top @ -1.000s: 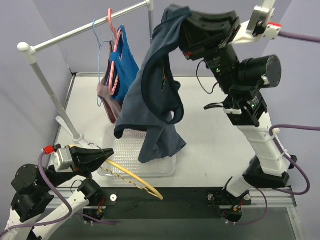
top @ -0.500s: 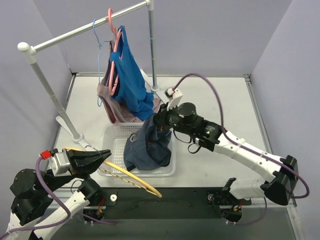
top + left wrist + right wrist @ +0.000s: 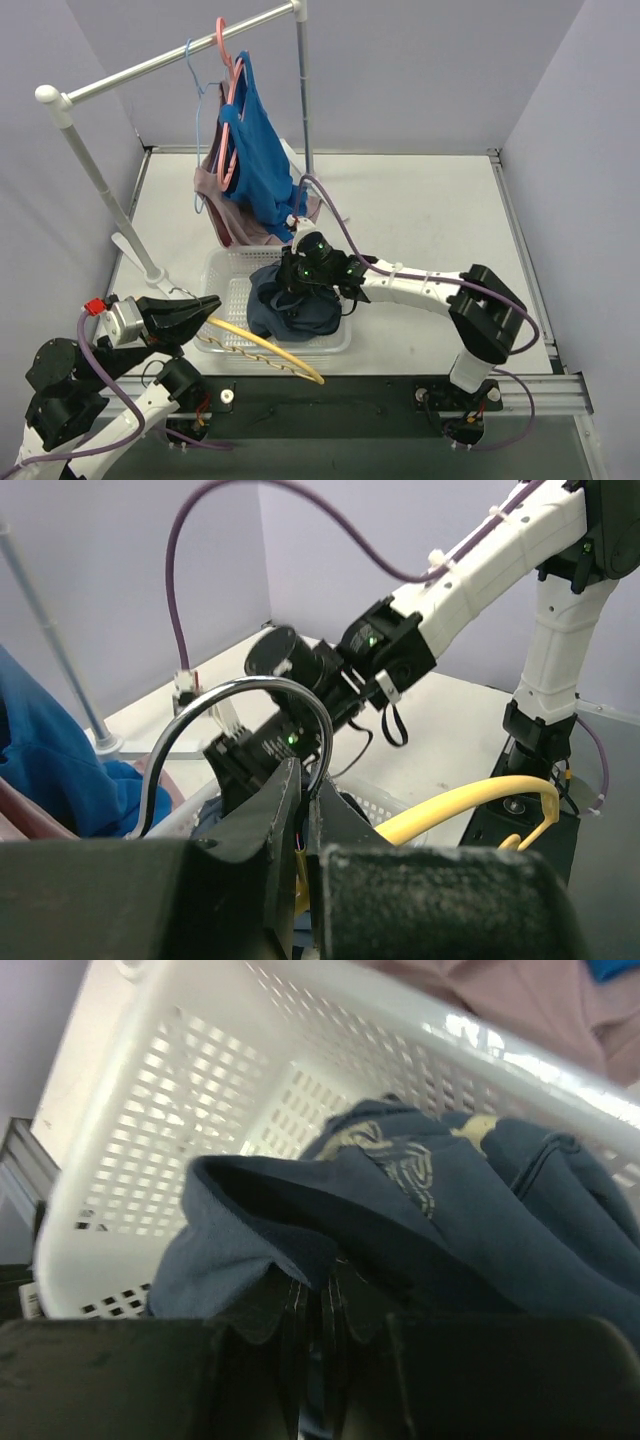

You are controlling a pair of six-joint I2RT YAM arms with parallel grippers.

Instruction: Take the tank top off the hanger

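Note:
The dark navy tank top point(image 3: 292, 305) lies bunched in the white basket point(image 3: 330, 343); it also fills the right wrist view point(image 3: 470, 1220). My right gripper point(image 3: 298, 272) is low in the basket, shut on a fold of the tank top point(image 3: 320, 1295). The yellow hanger point(image 3: 268, 354) with a silver hook point(image 3: 255, 695) is bare and sticks out over the basket's front. My left gripper point(image 3: 212, 305) is shut on the hanger at the base of its hook point(image 3: 302, 810), at the basket's left front corner.
A white clothes rail point(image 3: 170, 55) stands at the back left. A blue top point(image 3: 262, 165) and a mauve garment point(image 3: 228, 205) hang from it on pink and blue hangers, just behind the basket. The rail's upright post point(image 3: 303, 90) stands behind the basket.
My right arm swung down from high above the table and lowered the tank top into the basket, where it now lies bunched. My left gripper and the hanger stayed almost still.

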